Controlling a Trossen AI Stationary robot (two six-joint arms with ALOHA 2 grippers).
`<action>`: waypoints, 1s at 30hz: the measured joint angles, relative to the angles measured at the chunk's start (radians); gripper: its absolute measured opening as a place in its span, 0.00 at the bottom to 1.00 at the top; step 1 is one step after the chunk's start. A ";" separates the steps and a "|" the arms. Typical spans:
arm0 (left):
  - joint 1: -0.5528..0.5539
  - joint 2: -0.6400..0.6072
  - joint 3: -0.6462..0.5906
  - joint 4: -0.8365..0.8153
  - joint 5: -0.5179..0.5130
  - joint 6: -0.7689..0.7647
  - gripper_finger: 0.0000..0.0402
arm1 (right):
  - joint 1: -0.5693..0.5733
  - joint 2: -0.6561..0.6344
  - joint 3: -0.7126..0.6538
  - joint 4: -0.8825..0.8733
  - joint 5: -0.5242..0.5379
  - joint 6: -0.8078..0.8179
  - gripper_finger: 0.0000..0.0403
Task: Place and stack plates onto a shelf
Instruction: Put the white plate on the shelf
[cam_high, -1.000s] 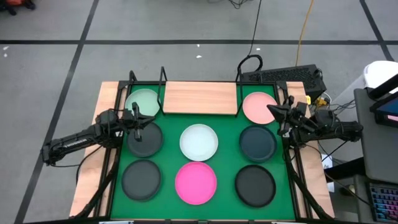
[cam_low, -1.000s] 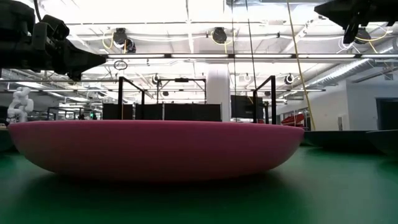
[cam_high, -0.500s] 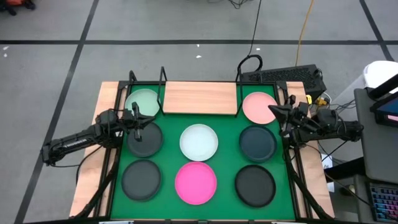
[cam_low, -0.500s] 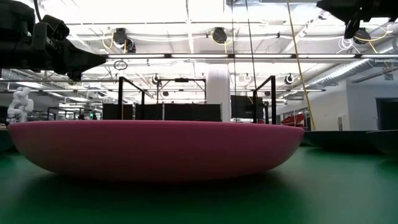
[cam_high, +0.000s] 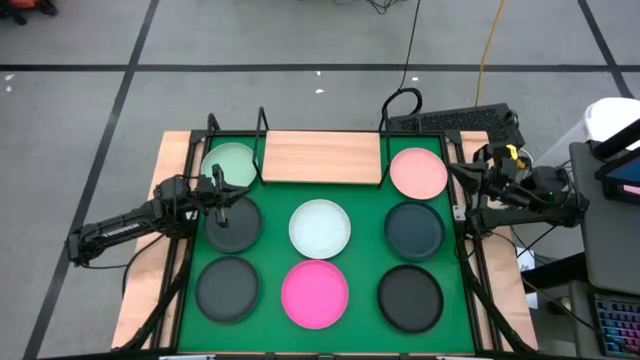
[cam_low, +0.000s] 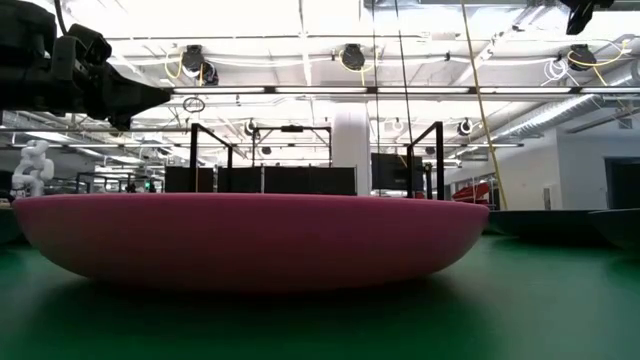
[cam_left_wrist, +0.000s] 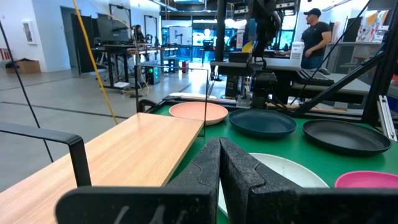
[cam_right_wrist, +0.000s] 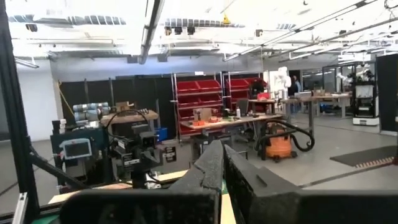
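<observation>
Seven plates lie on the mat (cam_high: 368, 262) around the white plate (cam_high: 320, 228). Shelf (cam_high: 322, 157) at 12 o'clock, bare. Left gripper (cam_high: 232, 194), fingers pressed together, hovers at 9; right gripper (cam_high: 460, 180), likewise closed, at 3.

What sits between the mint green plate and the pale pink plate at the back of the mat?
In the high view, the light wooden shelf board fills that stretch between the mint green plate and the pale pink plate. Nothing rests on it.
</observation>
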 joint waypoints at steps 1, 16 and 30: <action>0.000 0.000 0.000 0.000 0.000 0.000 0.02 | 0.000 0.000 0.000 -0.004 0.008 -0.005 0.00; 0.000 0.000 0.000 0.000 0.000 0.000 0.02 | 0.000 0.000 -0.054 0.088 0.160 -0.037 0.00; 0.000 0.000 0.000 0.001 0.000 0.000 0.02 | 0.001 -0.065 -0.325 0.117 0.081 -0.002 0.00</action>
